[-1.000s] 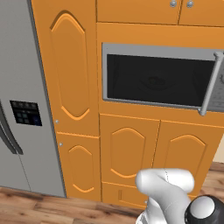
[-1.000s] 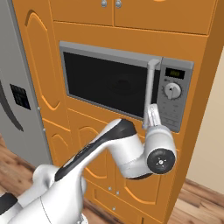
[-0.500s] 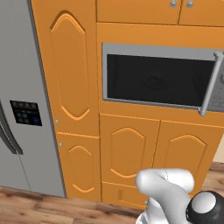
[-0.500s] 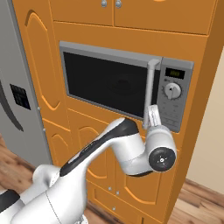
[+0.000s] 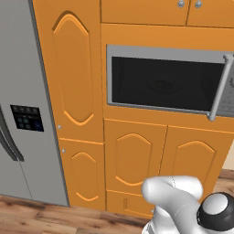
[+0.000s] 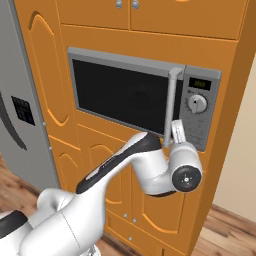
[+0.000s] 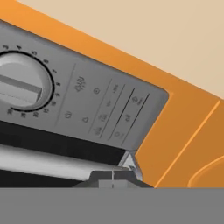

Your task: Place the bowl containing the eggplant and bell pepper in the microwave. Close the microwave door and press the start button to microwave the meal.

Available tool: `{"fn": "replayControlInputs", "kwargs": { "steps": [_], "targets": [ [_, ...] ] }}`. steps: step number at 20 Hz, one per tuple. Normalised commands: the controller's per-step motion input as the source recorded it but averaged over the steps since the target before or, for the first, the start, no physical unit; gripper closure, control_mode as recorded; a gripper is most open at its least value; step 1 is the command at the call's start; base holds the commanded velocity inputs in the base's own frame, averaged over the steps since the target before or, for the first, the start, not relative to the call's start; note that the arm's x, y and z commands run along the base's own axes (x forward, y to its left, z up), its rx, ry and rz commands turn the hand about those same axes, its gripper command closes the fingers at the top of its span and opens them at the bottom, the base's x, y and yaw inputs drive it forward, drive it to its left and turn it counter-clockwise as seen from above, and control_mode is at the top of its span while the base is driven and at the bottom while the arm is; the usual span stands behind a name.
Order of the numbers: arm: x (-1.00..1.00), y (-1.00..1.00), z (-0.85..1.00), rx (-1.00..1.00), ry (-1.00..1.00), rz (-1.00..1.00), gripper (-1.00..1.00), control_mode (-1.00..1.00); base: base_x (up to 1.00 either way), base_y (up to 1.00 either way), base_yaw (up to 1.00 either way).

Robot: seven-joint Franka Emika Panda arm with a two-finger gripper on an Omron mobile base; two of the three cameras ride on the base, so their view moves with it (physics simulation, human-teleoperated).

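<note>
The microwave door (image 6: pixel 122 95) sits flush in its grey frame, its dark glass giving only a faint view of what looks like the bowl inside. Its long bar handle (image 6: pixel 170 105) stands upright at the door's right edge, just beside the control panel (image 6: pixel 196 112) with its round dial (image 6: pixel 196 103) and small display (image 6: pixel 199 84). The microwave (image 5: pixel 169 80) is built into the orange cabinetry (image 5: pixel 77 73), with the grey refrigerator (image 5: pixel 20 119) off to the left.

Compared with the pictures a second and half a second ago, the door was shut then too, but the arm has shifted a little up and to the right. The tool (image 6: pixel 178 133) points up at the lower part of the panel, close against it just right of the handle's foot. In the hand view the button rows (image 7: pixel 111 114) lie right ahead of the fingertips (image 7: pixel 131 164). Whether the tool's fingers are apart or together I cannot tell.

By my reading, the door step is done and the start press is in hand; the small movement suggests a press at or close to contact. The risk is landing on the wrong key.
</note>
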Motion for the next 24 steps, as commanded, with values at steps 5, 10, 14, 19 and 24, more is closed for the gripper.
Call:
{"fn": "replayControlInputs", "kwargs": {
  "steps": [5, 10, 14, 19, 24],
  "targets": [
    [0.17, -0.20, -0.06, 0.01, 0.00, 0.00, 1.00, -1.00, 0.00, 0.00, 0.00],
    [0.18, -0.19, -0.08, 0.01, 0.00, 0.00, 1.00, -1.00, 0.00, 0.00, 0.00],
    [0.18, -0.16, -0.12, 0.00, 0.00, 0.00, 1.00, -1.00, 0.00, 0.00, 0.00],
    [0.20, -0.15, -0.12, 0.00, 0.00, 0.00, 1.00, -1.00, 0.00, 0.00, 0.00],
    [0.22, -0.14, -0.12, 0.00, 0.00, 0.00, 1.00, -1.00, 0.00, 0.00, 0.00]
  ]
}}
